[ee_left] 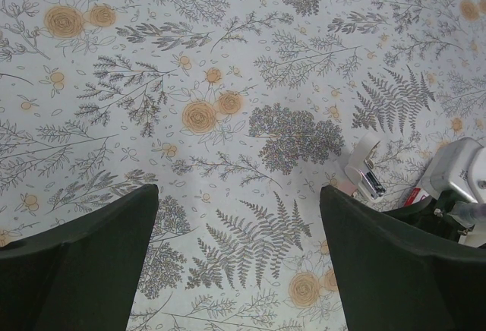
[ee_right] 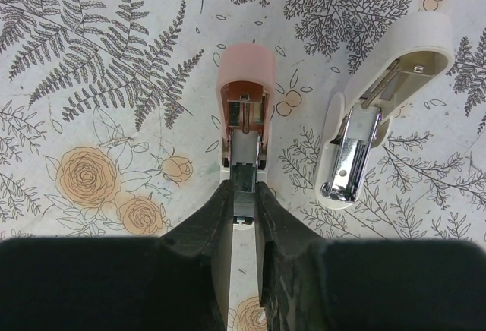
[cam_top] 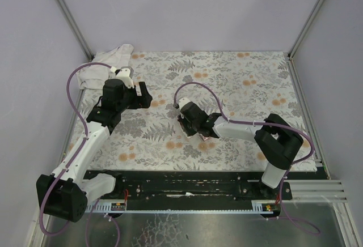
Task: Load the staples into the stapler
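Note:
A pink stapler (ee_right: 244,80) lies on the flowered cloth with its channel (ee_right: 244,149) open and facing up. My right gripper (ee_right: 243,194) is shut on a short grey strip of staples (ee_right: 243,187), whose front end sits at the mouth of that channel. In the top view the right gripper (cam_top: 191,121) is low over the middle of the table. Seen from the left wrist, a small red box (ee_left: 414,195) shows beside the right arm. My left gripper (ee_left: 239,255) hangs open over bare cloth, at the back left (cam_top: 144,96).
A cream stapler (ee_right: 372,118) with a chrome inner part lies open just right of the pink one, and also shows in the left wrist view (ee_left: 364,165). A crumpled white cloth (cam_top: 108,65) lies at the table's back left corner.

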`<act>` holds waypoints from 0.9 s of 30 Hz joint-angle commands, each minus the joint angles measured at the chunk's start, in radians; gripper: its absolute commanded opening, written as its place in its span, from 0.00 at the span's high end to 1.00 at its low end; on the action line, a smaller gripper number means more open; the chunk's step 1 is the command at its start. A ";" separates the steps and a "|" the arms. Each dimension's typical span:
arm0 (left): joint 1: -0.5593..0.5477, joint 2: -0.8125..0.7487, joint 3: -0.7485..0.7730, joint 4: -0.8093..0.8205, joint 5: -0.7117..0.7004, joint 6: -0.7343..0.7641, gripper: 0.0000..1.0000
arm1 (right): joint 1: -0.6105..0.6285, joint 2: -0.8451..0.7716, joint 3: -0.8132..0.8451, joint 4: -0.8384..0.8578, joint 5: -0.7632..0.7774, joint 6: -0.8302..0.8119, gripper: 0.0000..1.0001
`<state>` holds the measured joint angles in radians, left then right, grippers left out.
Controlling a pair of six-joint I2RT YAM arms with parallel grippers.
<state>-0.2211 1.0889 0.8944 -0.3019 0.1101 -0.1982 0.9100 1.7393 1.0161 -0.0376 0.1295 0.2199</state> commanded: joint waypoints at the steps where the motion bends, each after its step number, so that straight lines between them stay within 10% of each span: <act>1: 0.009 0.002 0.007 0.011 0.008 0.002 0.14 | 0.008 0.002 0.020 0.035 -0.007 -0.007 0.80; 27: 0.020 0.009 0.008 0.012 0.024 0.002 0.14 | 0.011 -0.034 0.024 -0.014 0.034 -0.006 0.76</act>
<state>-0.2123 1.0950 0.8944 -0.3023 0.1200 -0.1982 0.9138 1.7519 1.0161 -0.0338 0.1314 0.2169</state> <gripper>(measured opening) 0.863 0.221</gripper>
